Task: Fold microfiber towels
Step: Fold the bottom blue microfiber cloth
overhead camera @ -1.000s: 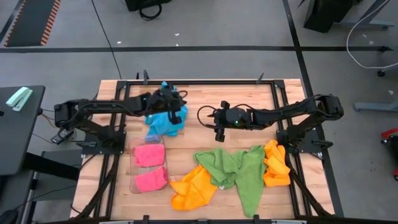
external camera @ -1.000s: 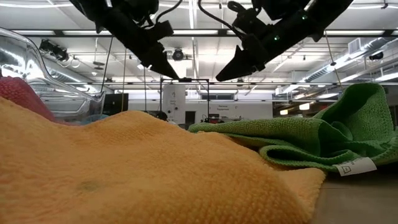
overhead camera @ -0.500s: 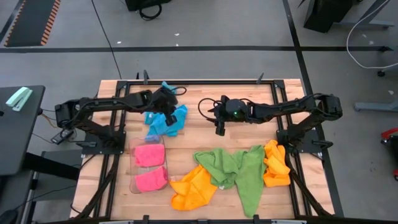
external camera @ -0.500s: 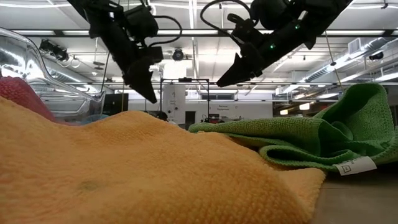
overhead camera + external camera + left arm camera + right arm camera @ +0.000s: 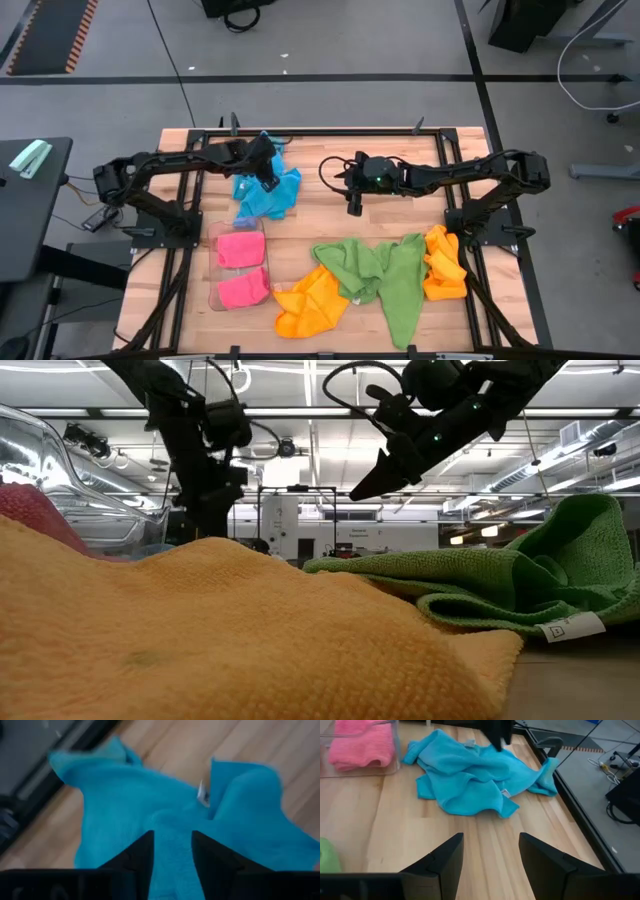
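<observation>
Item: blue towel (image 5: pixel 266 193), one heap, crumpled, not yet folded. It lies directly beneath the left gripper (image 5: pixel 267 176), which points down at its middle. In the left wrist view the cloth (image 5: pixel 150 805) fills the space past the fingers (image 5: pixel 137 857), which stand a little apart with blue showing in the gap; we see nothing pinched between them, and we cannot tell whether the tips touch the cloth. We read the heap's long axis as running from the table's far edge toward the tray (image 5: pixel 238 270), roughly across the left arm's reach.

Right gripper (image 5: pixel 353 204): hovers above bare wood, well off to the side of the blue towel and clear of it. In its wrist view the fingers (image 5: pixel 442 862) are parted, empty, with the heap (image 5: pixel 470 775) ahead of them. The left gripper is the nearer by far; we judge that any next pinch on the blue cloth falls to it.

Count, as we see it:
- Blue: one heap, possibly more than one cloth; we cannot tell.
- Pink towels (image 5: pixel 240 249): two, folded, in the clear tray.
- Green towels (image 5: pixel 385 270): a spread heap, apparently two.
- Orange towels (image 5: pixel 312 300): two heaps, one each side of the green.
</observation>
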You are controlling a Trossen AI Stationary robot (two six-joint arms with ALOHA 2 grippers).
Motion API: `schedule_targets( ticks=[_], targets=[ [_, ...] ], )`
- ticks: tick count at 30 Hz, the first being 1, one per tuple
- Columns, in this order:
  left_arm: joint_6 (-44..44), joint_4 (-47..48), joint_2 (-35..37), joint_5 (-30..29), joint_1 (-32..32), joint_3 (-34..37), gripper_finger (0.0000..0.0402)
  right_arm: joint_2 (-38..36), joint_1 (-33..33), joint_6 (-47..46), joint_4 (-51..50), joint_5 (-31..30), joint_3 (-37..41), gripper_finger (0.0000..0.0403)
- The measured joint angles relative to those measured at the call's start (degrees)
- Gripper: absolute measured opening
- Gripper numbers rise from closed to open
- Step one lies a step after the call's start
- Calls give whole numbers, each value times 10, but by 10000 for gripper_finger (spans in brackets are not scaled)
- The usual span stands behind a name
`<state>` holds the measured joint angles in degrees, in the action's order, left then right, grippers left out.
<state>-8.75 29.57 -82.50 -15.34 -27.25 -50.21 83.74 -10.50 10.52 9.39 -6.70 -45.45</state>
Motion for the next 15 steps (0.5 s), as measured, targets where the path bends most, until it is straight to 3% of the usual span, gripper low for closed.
schedule_targets(
  ticks=[4, 9, 15],
  targets=[
    [-12, -9, -44, 58, -28, 0, 174, 0, -11, 2, 5, 12, 0, 200],
    [-35, -10, -96, 66, -42, 0, 187, 0, -15, 6, 8, 41, 0, 200],
    [-15, -10, -106, 82, -44, -2, 149, 0, -16, 15, 7, 43, 0, 200]
  ],
)
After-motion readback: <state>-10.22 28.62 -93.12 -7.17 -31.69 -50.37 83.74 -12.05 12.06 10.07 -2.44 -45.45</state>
